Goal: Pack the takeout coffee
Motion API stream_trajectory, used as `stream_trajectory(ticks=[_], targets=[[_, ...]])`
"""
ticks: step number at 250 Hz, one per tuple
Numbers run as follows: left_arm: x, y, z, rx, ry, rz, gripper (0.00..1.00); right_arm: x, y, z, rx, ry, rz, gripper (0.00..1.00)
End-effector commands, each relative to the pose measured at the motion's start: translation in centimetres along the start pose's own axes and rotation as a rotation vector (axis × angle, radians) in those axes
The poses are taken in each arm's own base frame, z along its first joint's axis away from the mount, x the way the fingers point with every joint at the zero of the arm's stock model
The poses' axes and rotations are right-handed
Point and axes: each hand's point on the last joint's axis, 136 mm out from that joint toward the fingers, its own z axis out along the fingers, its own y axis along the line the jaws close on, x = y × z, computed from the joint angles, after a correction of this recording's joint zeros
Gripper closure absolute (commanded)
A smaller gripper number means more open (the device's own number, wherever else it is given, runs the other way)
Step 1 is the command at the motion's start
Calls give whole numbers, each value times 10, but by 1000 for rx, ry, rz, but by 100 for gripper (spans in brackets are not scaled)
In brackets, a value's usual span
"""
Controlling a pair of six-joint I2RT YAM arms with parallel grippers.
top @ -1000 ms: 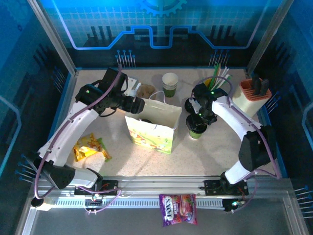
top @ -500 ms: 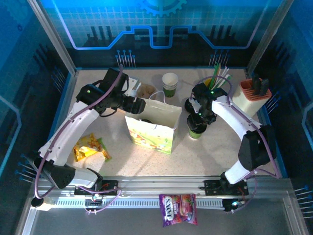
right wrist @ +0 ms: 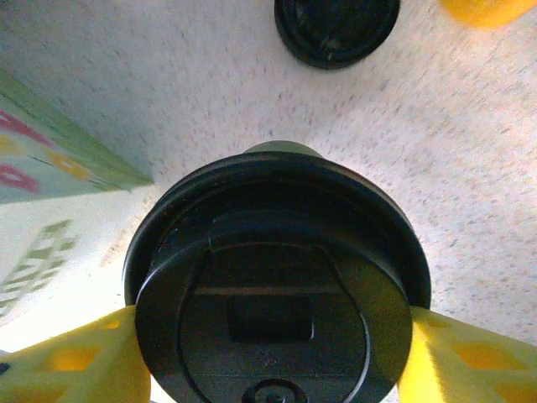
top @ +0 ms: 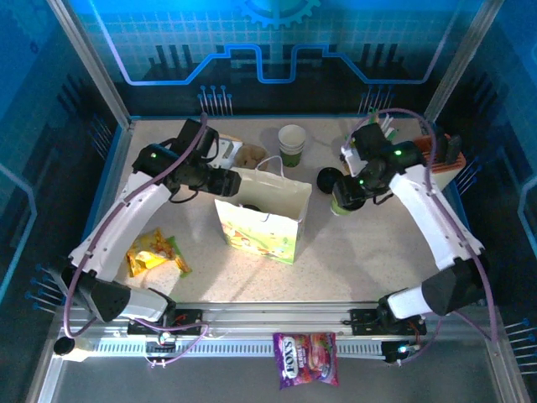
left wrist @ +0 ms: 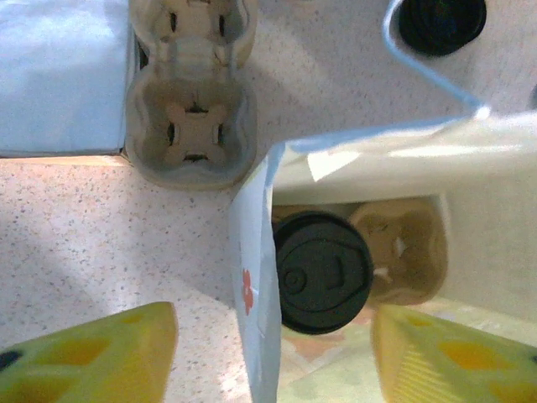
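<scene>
Beside the bag (top: pixel 260 222), right gripper (right wrist: pixel 268 357) is pinching a cup (top: pixel 340 204) by its lid (right wrist: pixel 277 277), risking a pop-off; left gripper (left wrist: pixel 273 353) is gaping.

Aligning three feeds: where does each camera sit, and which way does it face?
Top external: above and behind, facing down at the table; left arm, right arm show.
Left wrist: faces down into the paper bag at a bagged cup; yellow fingers show.
Right wrist: faces down onto the gripped cup between its fingers.
Shared: gripped cup, top and right wrist.
</scene>
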Motion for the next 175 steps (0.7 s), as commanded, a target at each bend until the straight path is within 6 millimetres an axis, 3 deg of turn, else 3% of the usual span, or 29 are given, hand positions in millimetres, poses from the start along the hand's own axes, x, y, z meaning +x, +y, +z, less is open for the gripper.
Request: stream_trajectory(ticks=[1,28,102,175], targets=[[7,-2,7,21,48,-17,50,5,0,-37,-13,-31,-5,40],[6,-4,9,27,60,-9,63,1,0,-59,-8,-80,-8,41],[4,-14,19,64,71,61,87,-2,4,-93,-23,-138,-27,44],[-5,-35,28,169,89,127,93,0,15,-119,-45,-170,-72,46]])
